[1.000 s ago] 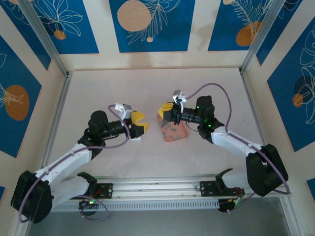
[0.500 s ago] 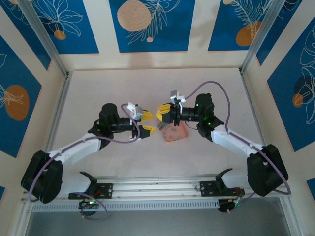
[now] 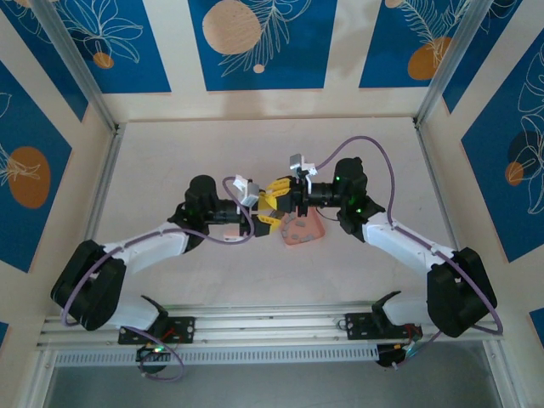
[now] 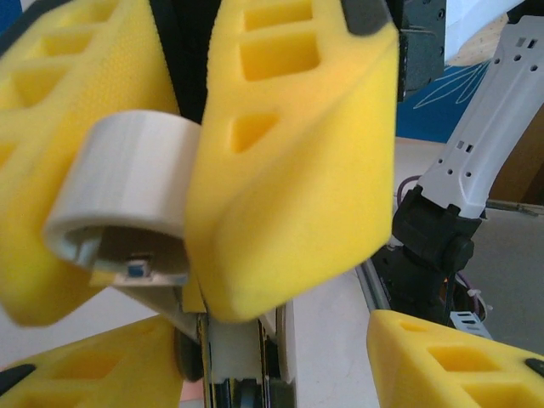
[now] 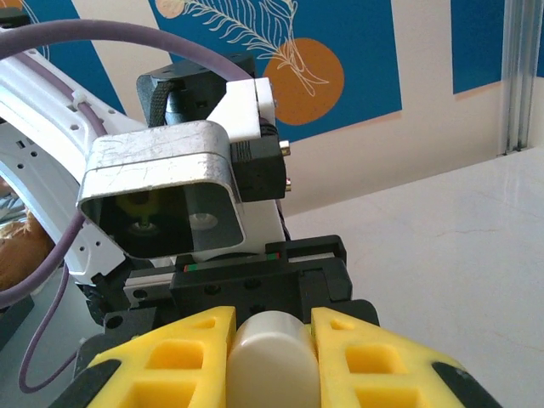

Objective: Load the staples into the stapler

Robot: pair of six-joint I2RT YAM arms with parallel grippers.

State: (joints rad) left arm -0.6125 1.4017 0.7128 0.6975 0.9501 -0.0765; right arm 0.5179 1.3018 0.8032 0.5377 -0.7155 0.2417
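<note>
Holding the white stapler in the right pincer, yellow fingers pinched narrow on its rounded end. Facing it nose to nose with the left pincer, spread about halfway, one finger to either side of the stapler's thin lower rail and touching neither side, as far as can be told. Just beneath the meeting pincers, toward the right arm's side, the salmon-pink tray. Presumably the staples inside, seen from above as small grey strips.

Judging the stapler: light, rigid, smooth and curved, so liable to swivel between the fingers if pushed off-axis. Best taken across the flatter sides of the body, not the round cap.

Judging the staples: almost weightless, stiff along the strip yet easily broken across it, slick metal, lying flat and hard to get under. Best pinched by the long edges at mid-length, gently, with fingertips alone. Too hard a squeeze likely to snap a strip or flick it away.
</note>
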